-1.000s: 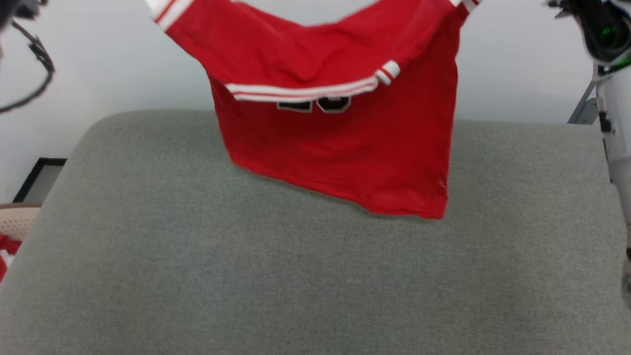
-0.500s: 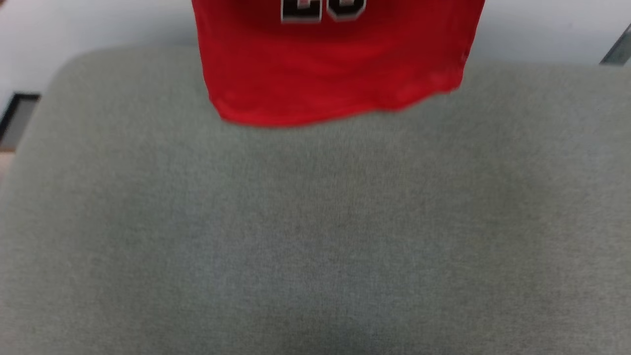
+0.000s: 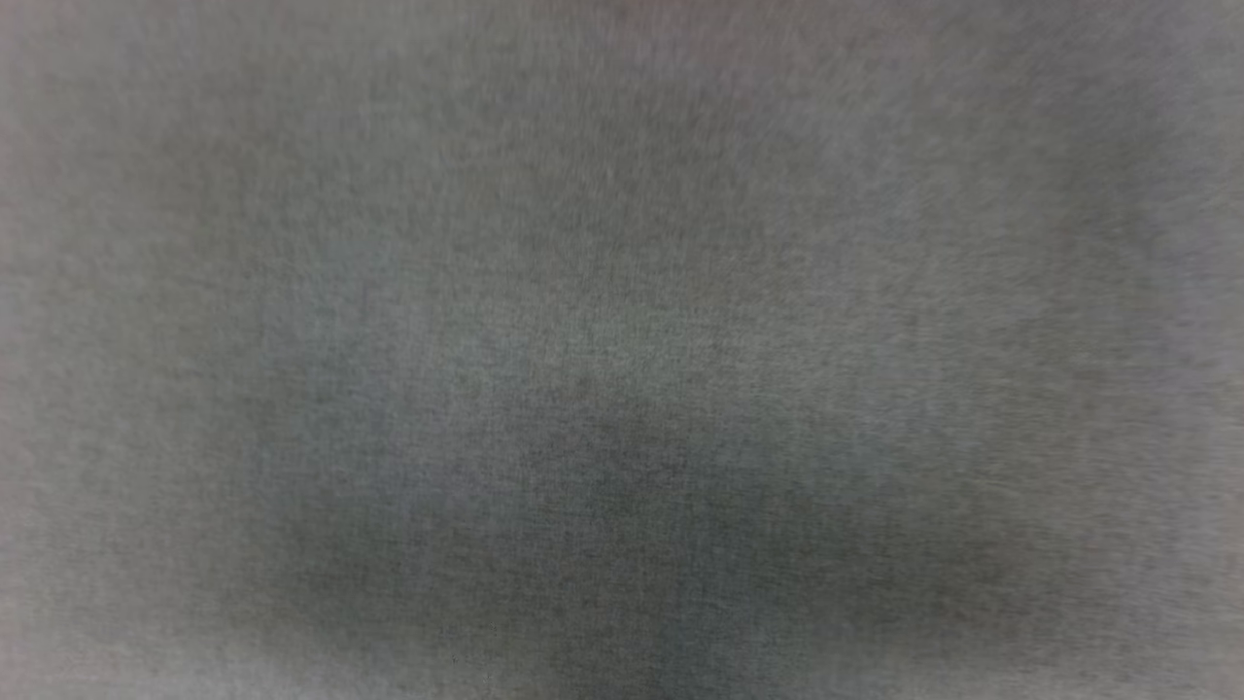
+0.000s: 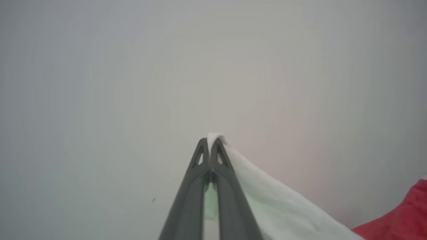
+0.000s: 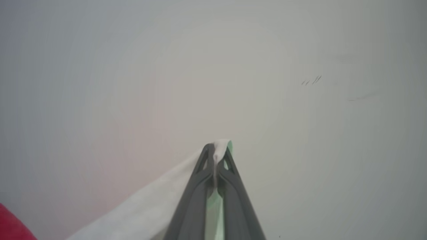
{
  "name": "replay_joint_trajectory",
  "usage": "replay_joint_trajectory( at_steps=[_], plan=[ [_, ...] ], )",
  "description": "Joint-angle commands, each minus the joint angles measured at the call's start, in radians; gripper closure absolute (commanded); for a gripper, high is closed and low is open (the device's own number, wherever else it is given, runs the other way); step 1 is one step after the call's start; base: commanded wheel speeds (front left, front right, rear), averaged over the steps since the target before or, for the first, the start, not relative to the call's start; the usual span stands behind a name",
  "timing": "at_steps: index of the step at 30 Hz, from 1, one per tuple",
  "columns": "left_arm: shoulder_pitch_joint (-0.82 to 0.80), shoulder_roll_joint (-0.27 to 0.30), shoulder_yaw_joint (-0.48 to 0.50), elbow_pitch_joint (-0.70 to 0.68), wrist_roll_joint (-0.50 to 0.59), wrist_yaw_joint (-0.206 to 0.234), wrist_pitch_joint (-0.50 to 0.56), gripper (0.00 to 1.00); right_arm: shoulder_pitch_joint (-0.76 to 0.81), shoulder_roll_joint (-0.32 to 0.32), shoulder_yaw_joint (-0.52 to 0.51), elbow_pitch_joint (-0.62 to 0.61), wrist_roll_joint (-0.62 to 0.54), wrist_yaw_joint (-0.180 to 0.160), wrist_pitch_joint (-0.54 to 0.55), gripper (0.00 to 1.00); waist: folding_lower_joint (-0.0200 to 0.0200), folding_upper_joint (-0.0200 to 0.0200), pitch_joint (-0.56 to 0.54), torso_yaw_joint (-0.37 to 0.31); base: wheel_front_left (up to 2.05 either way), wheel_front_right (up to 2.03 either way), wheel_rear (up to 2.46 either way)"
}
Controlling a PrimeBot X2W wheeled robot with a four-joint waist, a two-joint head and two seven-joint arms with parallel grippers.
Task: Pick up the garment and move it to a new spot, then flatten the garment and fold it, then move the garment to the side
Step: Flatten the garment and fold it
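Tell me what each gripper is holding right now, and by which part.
Both hold the garment: the left gripper is shut on one white end of it, the right gripper on another white end.

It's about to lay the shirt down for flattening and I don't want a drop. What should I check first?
1. Left gripper shut on the white edge of the garment: ok.
2. Right gripper shut on a white edge too: ok.
3. Cloth pokes out past the tips of both grips: ok.
4. Garment hangs untwisted between the grippers: cannot tell.
5. Landing spot on the grey surface: cannot tell, head view blurred.
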Motion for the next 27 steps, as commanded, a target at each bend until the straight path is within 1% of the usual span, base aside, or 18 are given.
replay_joint_trajectory(
  at_steps=[1, 3, 4, 6, 7, 8, 11, 13, 14, 15, 19, 21, 23, 25, 26, 27],
  plan=[
    [-0.010, -0.009, -0.010, 0.012, 0.010, -0.007, -0.046, 1.00, 0.030, 0.005, -0.015, -0.046, -0.057, -0.001, 0.000, 1.00, 0.0000, 0.0000, 0.167, 0.048, 0.00, 0.00, 0.00],
    [-0.002, -0.024, -0.007, 0.036, -0.011, -0.009, -0.080, 1.00, 0.054, 0.012, -0.029, -0.087, -0.103, -0.001, 0.000, 1.00, 0.0000, 0.0000, 0.193, 0.059, 0.00, 0.00, 0.00],
    [0.007, -0.026, -0.020, 0.046, -0.002, -0.012, -0.095, 1.00, 0.071, 0.012, -0.032, -0.086, -0.124, -0.001, 0.000, 1.00, 0.0000, 0.0000, 0.200, 0.064, 0.00, 0.00, 0.00],
    [0.032, -0.039, -0.027, 0.075, -0.025, -0.015, -0.104, 1.00, 0.087, 0.013, -0.021, -0.089, -0.147, -0.001, 0.000, 1.00, 0.0000, 0.0000, 0.213, 0.071, 0.00, 0.00, 0.00],
    [0.042, -0.038, -0.039, 0.084, -0.020, -0.016, -0.114, 1.00, 0.104, 0.013, -0.024, -0.078, -0.149, -0.001, 0.000, 1.00, 0.0000, 0.0000, 0.214, 0.073, 0.00, 0.00, 0.00],
    [0.054, -0.045, -0.040, 0.094, -0.038, -0.014, -0.118, 1.00, 0.119, 0.015, -0.022, -0.072, -0.149, -0.001, 0.000, 1.00, 0.0000, 0.0000, 0.213, 0.074, 0.00, 0.00, 0.00],
    [0.101, -0.053, -0.073, 0.117, -0.070, -0.015, -0.103, 1.00, 0.163, 0.006, -0.021, -0.027, -0.136, -0.001, 0.000, 1.00, 0.0000, 0.0000, 0.201, 0.080, 0.00, 0.00, 0.00],
    [0.144, -0.058, -0.096, 0.135, -0.095, -0.015, -0.077, 1.00, 0.191, 0.001, -0.013, 0.015, -0.126, -0.001, 0.000, 1.00, 0.0000, 0.0000, 0.189, 0.083, 0.00, 0.00, 0.00],
    [0.166, -0.058, -0.113, 0.142, -0.104, -0.015, -0.064, 1.00, 0.211, 0.003, -0.026, 0.045, -0.103, -0.001, 0.000, 1.00, 0.0000, 0.0000, 0.179, 0.085, 0.00, 0.00, 0.00],
    [0.191, -0.059, -0.122, 0.152, -0.125, -0.014, -0.041, 1.00, 0.222, 0.004, -0.011, 0.060, -0.097, -0.001, -0.001, 1.00, 0.0000, 0.0000, 0.170, 0.083, 0.00, 0.00, 0.00],
    [0.305, -0.054, -0.196, 0.141, -0.175, -0.015, 0.055, 1.00, 0.299, 0.004, 0.022, 0.174, 0.010, -0.002, 0.000, 1.00, 0.0000, 0.0000, 0.115, 0.079, 0.00, 0.00, 0.00],
    [0.373, -0.041, -0.227, 0.133, -0.208, -0.015, 0.112, 1.00, 0.340, -0.002, 0.040, 0.218, 0.086, -0.001, 0.006, 1.00, 0.0000, 0.0000, 0.078, 0.076, 0.00, 0.00, 0.00],
    [0.435, -0.018, -0.257, 0.103, -0.240, -0.015, 0.150, 1.00, 0.398, 0.011, 0.079, 0.254, 0.189, -0.001, 0.040, 1.00, 0.0000, 0.0000, 0.037, 0.067, 0.00, 0.00, 0.00],
    [0.511, 0.012, -0.286, 0.073, -0.266, -0.015, 0.181, 1.00, 0.460, -0.009, 0.134, 0.253, 0.266, -0.001, 0.077, 1.00, 0.0000, 0.0000, -0.010, 0.058, 0.00, 0.00, 0.00],
    [0.545, 0.031, -0.301, 0.050, -0.275, -0.015, 0.189, 1.00, 0.494, -0.010, 0.155, 0.243, 0.332, -0.001, 0.102, 1.00, 0.0000, 0.0000, -0.032, 0.054, 0.00, 0.00, 0.00],
    [0.582, 0.053, -0.312, 0.033, -0.288, -0.015, 0.194, 1.00, 0.522, -0.034, 0.177, 0.227, 0.363, -0.001, 0.125, 1.00, 0.0000, 0.0000, -0.059, 0.049, 0.00, 0.00, 0.00]
  ],
)
